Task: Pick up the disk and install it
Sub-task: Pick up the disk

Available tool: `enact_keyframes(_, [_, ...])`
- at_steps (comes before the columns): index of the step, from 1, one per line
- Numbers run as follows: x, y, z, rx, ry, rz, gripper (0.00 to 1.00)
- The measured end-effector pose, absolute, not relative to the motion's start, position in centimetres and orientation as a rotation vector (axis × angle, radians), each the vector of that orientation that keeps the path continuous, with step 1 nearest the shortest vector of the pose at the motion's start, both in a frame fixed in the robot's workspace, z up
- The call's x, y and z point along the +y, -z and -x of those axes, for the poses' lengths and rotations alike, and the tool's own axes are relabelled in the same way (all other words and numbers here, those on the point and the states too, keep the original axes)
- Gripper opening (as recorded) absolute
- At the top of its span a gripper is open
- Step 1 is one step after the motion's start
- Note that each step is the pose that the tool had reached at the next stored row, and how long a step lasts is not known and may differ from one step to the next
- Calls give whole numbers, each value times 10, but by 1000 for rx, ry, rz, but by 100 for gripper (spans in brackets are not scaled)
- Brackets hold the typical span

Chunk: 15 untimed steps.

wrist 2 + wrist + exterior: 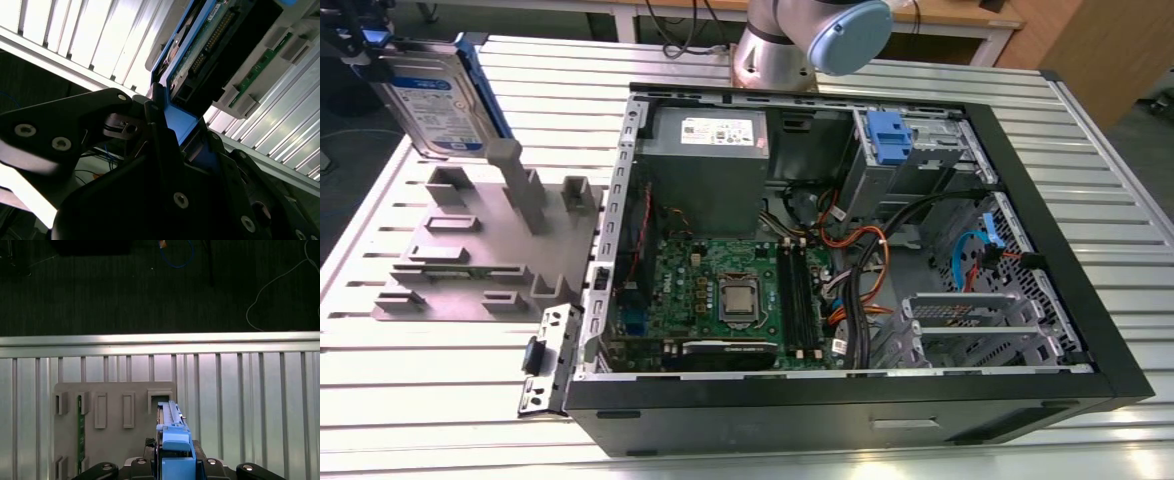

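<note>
A slatted table (1107,130) carries an open computer case (854,415) and, on the exterior view's left, a grey fixture (554,255) of upright slots. The disk (434,100) is held upright over the fixture's far end, well apart from the case, its label turned towards the camera. It appears to be lifted clear of the slots, though its lower edge is too close to a post to be sure. The gripper (364,45) is clamped on the blue handle at the disk's top.

The step in hand is judged to be the lift out of the fixture. It is best done with a firm, square pinch on the handle, the disk held vertical, and the posts cleared before any sideways travel.

The grip itself is made plain in the second wrist view, where the fingers (150,117) are pressed on the blue handle and the disk's connector edge (210,37) is exposed. In the first wrist view the disk (172,422) is seen edge-on over the fixture (115,395), so its alignment can be checked. A blue bracket (887,135) in the case's far corner is seen in the exterior view.
</note>
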State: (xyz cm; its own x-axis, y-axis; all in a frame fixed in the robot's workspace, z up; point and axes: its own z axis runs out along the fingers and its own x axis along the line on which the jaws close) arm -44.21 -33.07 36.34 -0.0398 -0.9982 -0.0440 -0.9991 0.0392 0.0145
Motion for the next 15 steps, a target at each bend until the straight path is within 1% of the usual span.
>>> enact_keyframes(15, [-331, -366, 442, 2249, -63, 2162, 36])
